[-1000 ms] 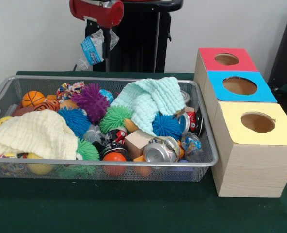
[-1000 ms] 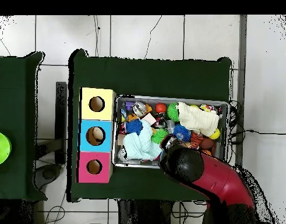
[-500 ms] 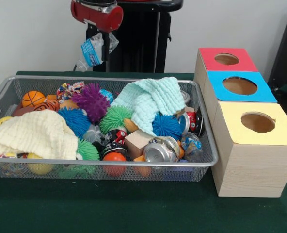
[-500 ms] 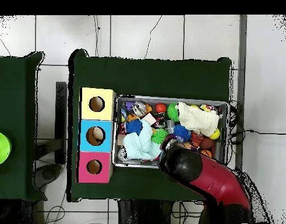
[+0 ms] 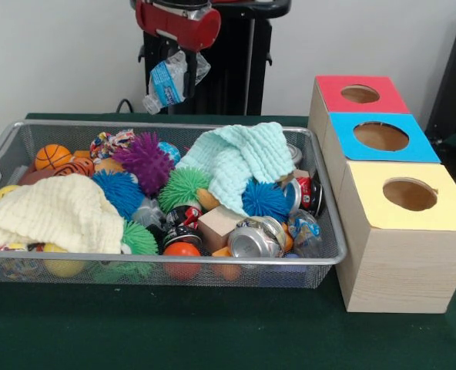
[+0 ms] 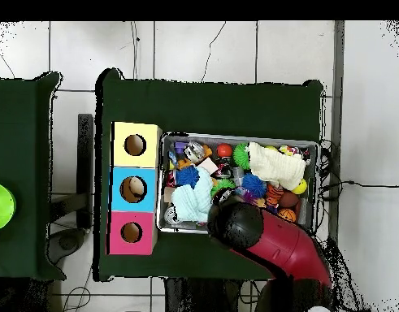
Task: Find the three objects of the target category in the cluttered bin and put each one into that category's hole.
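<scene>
Green surface [image 5: 212, 339] carries wire bin [image 5: 212, 271], full of spiky balls, cloths, crushed cans. Right of bin: three boxes, yellow-topped box [image 5: 413, 202] nearest, then blue-topped box [image 5: 383, 136], red-topped box [image 5: 359, 93] farthest. Above bin's far rim, claw [image 5: 178, 69] clenched on crumpled plastic bottle [image 5: 169, 81], hanging high. Judgement: carry bottle right at this height, centre over matching hole, release only once bottle hangs steady.

boxes with a hole: 3, red [image 5: 357, 94], blue [image 5: 381, 137], yellow [image 5: 410, 195] | wire bins: 1 [image 5: 28, 137] | cloths below my claw [image 5: 176, 74]: 2, mint [image 5: 239, 160], cream [image 5: 55, 212] | spiky balls I can count: 5 | crushed cans: at least 2 | plastic bottles in my claw: 1 [image 5: 166, 81]
</scene>
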Controlling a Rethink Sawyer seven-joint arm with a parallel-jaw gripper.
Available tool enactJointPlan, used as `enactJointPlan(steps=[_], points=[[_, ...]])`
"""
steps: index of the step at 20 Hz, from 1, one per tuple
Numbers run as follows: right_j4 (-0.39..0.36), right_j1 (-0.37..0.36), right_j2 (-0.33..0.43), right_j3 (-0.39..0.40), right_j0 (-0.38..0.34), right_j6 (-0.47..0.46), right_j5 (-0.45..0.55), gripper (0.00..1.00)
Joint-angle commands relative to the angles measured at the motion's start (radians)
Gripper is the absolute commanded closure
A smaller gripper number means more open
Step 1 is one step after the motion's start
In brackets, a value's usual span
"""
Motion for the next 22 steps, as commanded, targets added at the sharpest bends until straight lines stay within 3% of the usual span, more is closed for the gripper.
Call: enactJointPlan(steps=[1,22], points=[[0.074,0.031,-0.02,-0.056,0.017,0.27,0.122,1.0],[0.142,0.055,-0.074,-0.084,0.091,0.284,0.153,1.0]])
